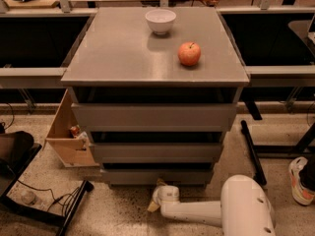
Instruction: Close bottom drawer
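The grey cabinet [155, 58] has three stacked drawers. The bottom drawer [156, 175] is the lowest flat grey front, just above the floor, with a dark gap above it. My white arm [211, 213] reaches in from the bottom right along the floor. My gripper [158, 199] is at the arm's end, low down just in front of the bottom drawer's front, near its middle.
A white bowl [160, 20] and a red apple [189, 53] sit on the cabinet top. A wooden box [69, 136] stands on the floor at the left. Cables and a black stand [44, 200] lie at bottom left. A shoe [300, 180] is at right.
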Controlling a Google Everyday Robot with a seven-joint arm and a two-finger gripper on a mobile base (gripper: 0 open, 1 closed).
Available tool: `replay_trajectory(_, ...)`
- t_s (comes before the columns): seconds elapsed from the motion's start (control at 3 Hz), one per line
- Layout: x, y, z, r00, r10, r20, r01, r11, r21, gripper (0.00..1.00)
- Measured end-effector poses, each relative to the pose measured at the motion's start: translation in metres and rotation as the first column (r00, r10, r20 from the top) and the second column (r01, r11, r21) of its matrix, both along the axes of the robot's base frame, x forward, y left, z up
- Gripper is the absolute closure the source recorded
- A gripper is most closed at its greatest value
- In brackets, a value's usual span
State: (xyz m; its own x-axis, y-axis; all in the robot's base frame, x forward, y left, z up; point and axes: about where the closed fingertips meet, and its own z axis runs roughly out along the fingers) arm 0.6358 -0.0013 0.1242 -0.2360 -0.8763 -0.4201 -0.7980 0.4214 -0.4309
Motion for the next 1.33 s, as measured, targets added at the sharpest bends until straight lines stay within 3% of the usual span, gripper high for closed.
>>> replay_trajectory(0.33,-0.006,0.001,0.005,1.0,0.003,0.002,-0.003,1.0,-0.005,0.26)
replay_trajectory(0.67,-0.017,0.002,0.015,1.0,0.006,-0.004,-0.006,0.999,-0.051,0.5)
replay_trajectory(1.0,-0.017,-0.002,0.075,0.9972,-0.033,0.067,0.038,0.996,-0.081,0.73)
replay_trajectory(1.33,-0.023,-0.004,0.169,0.9825,-0.073,0.171,0.093,0.99,-0.109,0.97)
